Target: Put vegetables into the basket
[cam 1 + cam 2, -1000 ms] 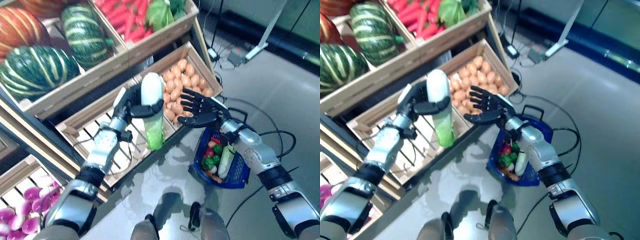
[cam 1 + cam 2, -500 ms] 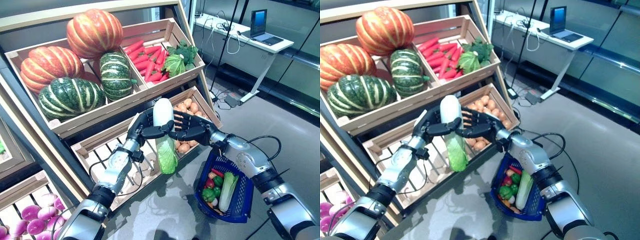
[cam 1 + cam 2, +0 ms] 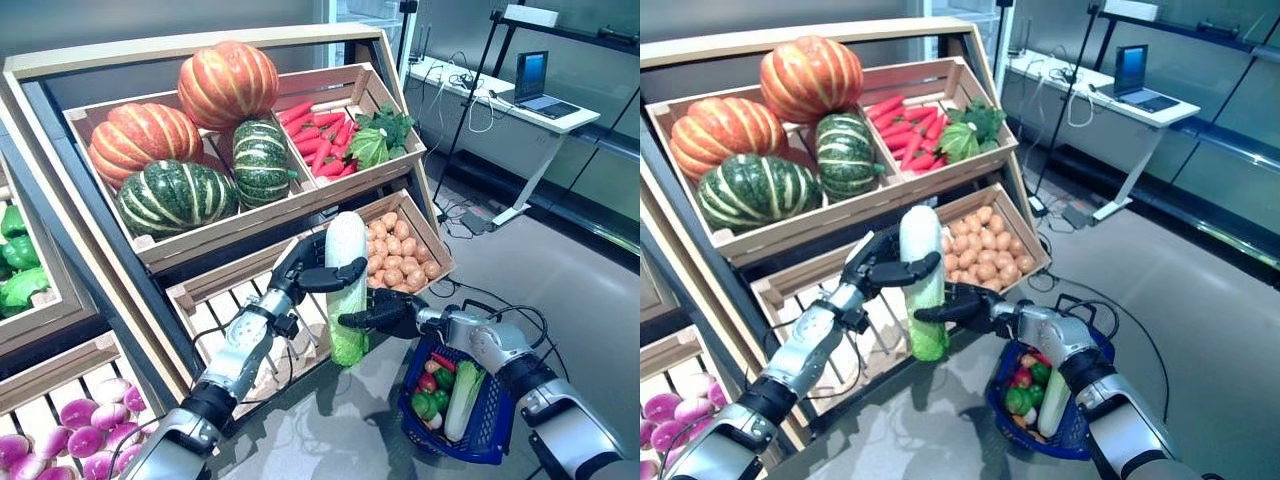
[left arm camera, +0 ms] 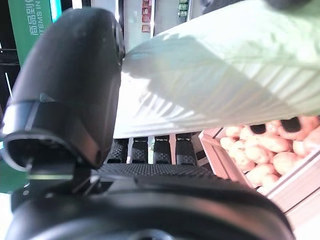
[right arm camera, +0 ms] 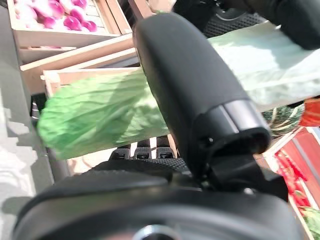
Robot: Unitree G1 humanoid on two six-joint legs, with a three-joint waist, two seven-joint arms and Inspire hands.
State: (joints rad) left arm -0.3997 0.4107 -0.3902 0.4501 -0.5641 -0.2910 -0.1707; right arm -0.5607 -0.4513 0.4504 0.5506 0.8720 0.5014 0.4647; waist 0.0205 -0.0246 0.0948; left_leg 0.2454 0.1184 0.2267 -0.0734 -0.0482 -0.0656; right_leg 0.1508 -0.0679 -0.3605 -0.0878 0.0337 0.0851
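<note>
A long napa cabbage [image 3: 346, 250], white at the top and leafy green at the bottom, hangs upright in front of the lower shelf crates. My left hand [image 3: 305, 268] is shut on its white upper part, thumb across the front. My right hand [image 3: 390, 310] is open at it lower down, where the white meets the green. In the right wrist view the thumb [image 5: 190, 85] lies over the cabbage [image 5: 95, 115]. In the left wrist view the cabbage [image 4: 225, 75] sits between thumb and fingers. A blue basket [image 3: 493, 415] hangs below my right forearm, holding peppers and another cabbage.
Behind the cabbage a crate of potatoes [image 3: 398, 262] stands beside a slatted wooden crate [image 3: 215, 310]. Above are crates of pumpkins [image 3: 175, 195] and carrots [image 3: 325, 140]. Purple turnips [image 3: 75, 440] lie at lower left. A desk with a laptop [image 3: 530, 80] stands at back right.
The camera has tilted up. My right hand, open and apart from the cabbage a second ago, has come in, still open, to its lower part. My left hand keeps its hold.
</note>
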